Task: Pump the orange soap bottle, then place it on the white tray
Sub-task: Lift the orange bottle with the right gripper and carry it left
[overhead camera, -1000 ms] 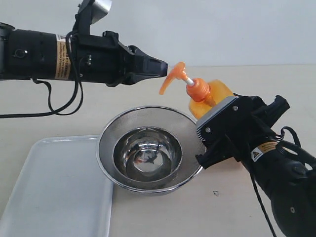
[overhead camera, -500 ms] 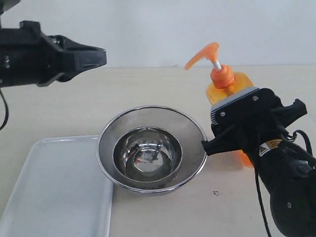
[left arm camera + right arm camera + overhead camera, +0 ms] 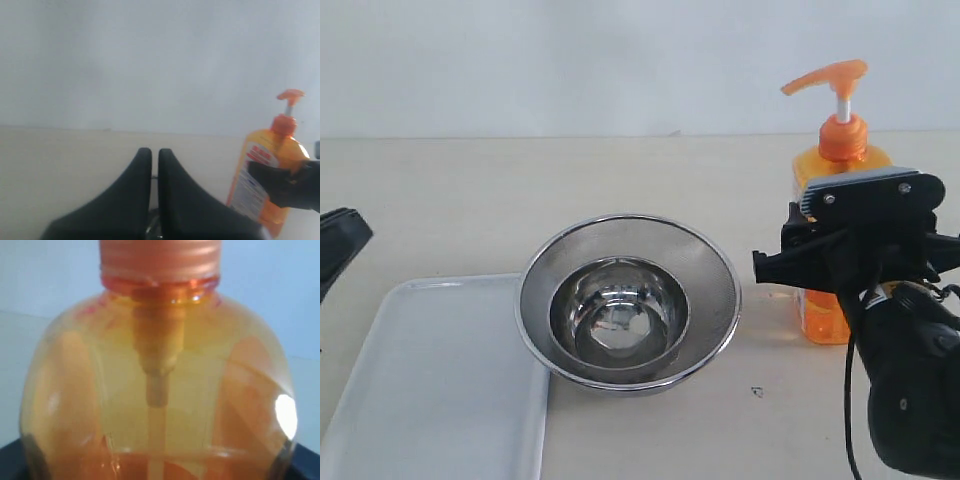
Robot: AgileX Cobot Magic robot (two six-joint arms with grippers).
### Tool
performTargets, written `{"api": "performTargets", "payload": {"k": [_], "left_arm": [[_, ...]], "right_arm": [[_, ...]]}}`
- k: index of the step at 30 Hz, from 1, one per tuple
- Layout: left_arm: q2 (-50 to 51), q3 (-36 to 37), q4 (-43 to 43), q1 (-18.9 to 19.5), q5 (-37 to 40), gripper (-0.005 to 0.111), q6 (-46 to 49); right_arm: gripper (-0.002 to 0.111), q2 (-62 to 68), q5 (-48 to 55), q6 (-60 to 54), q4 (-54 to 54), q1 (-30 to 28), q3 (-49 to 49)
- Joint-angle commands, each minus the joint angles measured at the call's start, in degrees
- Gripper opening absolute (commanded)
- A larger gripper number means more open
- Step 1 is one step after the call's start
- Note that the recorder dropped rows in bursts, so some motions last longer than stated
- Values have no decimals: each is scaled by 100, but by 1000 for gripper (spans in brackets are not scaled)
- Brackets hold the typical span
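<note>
Exterior, left wrist and right wrist views. The right gripper [image 3: 852, 256] is clamped on the orange soap bottle [image 3: 825, 318], its jaws closed around the middle of the body below the shoulder. In the right wrist view the bottle [image 3: 157, 390] fills nearly the whole picture, showing the translucent shoulder, the ribbed collar and the dip tube inside. The bottle is upright at 3 o'clock in the exterior view, with its pump head raised and the spout pointing toward 9 o'clock. Its base is level with the table [image 3: 520, 180], though whether it touches cannot be told.

At 9 o'clock of the bottle, near but apart, is a steel mesh bowl [image 3: 720, 270] with a smaller steel bowl [image 3: 620, 312] nested inside. The white tray [image 3: 430, 380] lies at 8 o'clock of the mesh bowl, whose rim meets the tray's right edge. The bottle is well apart from the tray.

The left gripper [image 3: 340, 240] shows only as a dark tip at the 9 o'clock border, above the tray's far corner. In its wrist view the left gripper [image 3: 154, 152] has its fingers together with only a thin slit between them and nothing held, and the bottle [image 3: 274, 145] is visible beyond.
</note>
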Motion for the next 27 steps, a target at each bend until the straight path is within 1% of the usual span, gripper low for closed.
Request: {"api": "performTargets", "payload": {"k": [1,5,7,10,13,18,22,25,27], "left_arm": [[-260,92,-456,10,182,5,465],[-334,92,-611,10,182,5,480],[-334,92,-906,10,244,5,525],[-334,92,-1537,10,453,5,932],[-334,92,-1956,10,569,5,1105],[-334,92,-2262,10,691,5,1328],[-334,92,-2897,10,812,5,1718],[-334,92,-3285,10,852,5,1950],[-334,92,-3274,10,865,5,1962]], "right_arm": [[0,-52,133,386,62,-2,-2],[0,-65,-36,421,85,-2,-2],[0,-127,-200,368,54,-2,-2],[0,-384,-201,145,54,-2,-2],[0,-753,-201,-163,54,-2,-2],[0,-1531,-132,-651,18,-2,-2],[0,-2120,57,-966,-87,22,-2],[0,-2509,31,-1338,-87,278,-54],[0,-2665,54,-1572,-64,505,-171]]}}
